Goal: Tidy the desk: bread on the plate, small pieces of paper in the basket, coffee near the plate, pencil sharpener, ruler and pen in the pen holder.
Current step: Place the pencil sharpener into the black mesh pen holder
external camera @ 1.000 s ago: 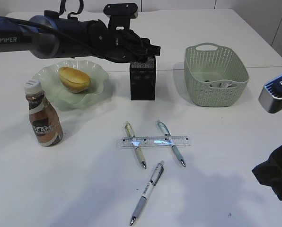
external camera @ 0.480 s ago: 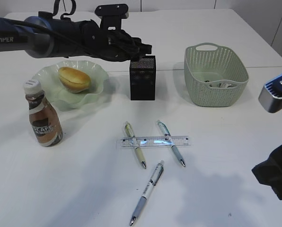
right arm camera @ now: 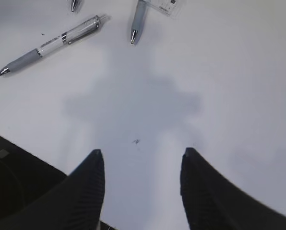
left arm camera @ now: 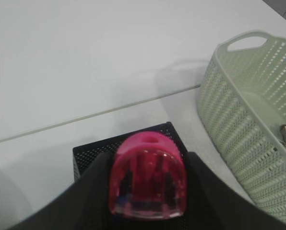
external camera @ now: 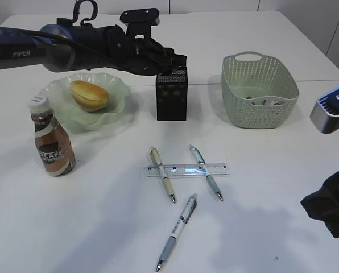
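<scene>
My left gripper point(left arm camera: 148, 156) is shut on a pink pencil sharpener point(left arm camera: 148, 179), held just above the open top of the black mesh pen holder point(left arm camera: 92, 153) point(external camera: 171, 100). The bread point(external camera: 89, 95) lies on the wavy green plate point(external camera: 120, 86), and the coffee point(external camera: 53, 140) stands in front of it. The clear ruler point(external camera: 184, 170) lies across two pens point(external camera: 162, 173) point(external camera: 205, 172), with a third pen point(external camera: 177, 230) nearer. Small pieces of paper point(external camera: 265, 102) lie in the basket point(external camera: 259, 74). My right gripper point(right arm camera: 142, 154) hangs open over bare desk.
The basket's wall point(left arm camera: 244, 124) stands close to the right of the pen holder. A seam point(left arm camera: 85, 115) crosses the desk behind the holder. The right arm point(external camera: 330, 206) sits at the desk's front right, near one pen point(right arm camera: 49, 45).
The left arm has wavered a little left and back over the pen holder, still gripping the sharpener. The right arm has barely moved.
</scene>
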Robot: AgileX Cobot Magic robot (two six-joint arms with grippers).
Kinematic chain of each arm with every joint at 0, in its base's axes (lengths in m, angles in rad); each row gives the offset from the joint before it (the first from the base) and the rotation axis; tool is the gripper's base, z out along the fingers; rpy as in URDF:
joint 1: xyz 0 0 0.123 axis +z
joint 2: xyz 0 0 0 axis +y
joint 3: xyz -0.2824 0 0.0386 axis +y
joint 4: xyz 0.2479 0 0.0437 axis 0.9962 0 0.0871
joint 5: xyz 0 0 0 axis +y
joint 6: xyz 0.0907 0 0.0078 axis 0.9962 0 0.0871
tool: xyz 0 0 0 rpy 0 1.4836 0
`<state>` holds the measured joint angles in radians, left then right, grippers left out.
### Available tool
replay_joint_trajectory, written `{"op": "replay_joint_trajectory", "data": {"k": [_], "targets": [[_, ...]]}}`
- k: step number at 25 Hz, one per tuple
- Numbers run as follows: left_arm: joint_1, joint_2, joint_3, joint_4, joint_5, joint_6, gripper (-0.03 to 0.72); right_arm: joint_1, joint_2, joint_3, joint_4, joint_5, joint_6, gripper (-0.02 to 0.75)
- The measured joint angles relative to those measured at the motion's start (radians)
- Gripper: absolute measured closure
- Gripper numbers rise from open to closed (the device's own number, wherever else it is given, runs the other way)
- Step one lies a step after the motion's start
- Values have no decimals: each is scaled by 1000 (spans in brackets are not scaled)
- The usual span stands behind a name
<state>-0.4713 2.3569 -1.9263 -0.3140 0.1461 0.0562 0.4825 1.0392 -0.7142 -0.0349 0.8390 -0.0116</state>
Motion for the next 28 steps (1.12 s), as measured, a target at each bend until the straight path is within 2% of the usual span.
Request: {"op": "replay_joint_trajectory", "data": {"k": [28], "targets": [[0,0,-2,-7,-39,0,391,0,0,0,6,-77,-1,332]]}}
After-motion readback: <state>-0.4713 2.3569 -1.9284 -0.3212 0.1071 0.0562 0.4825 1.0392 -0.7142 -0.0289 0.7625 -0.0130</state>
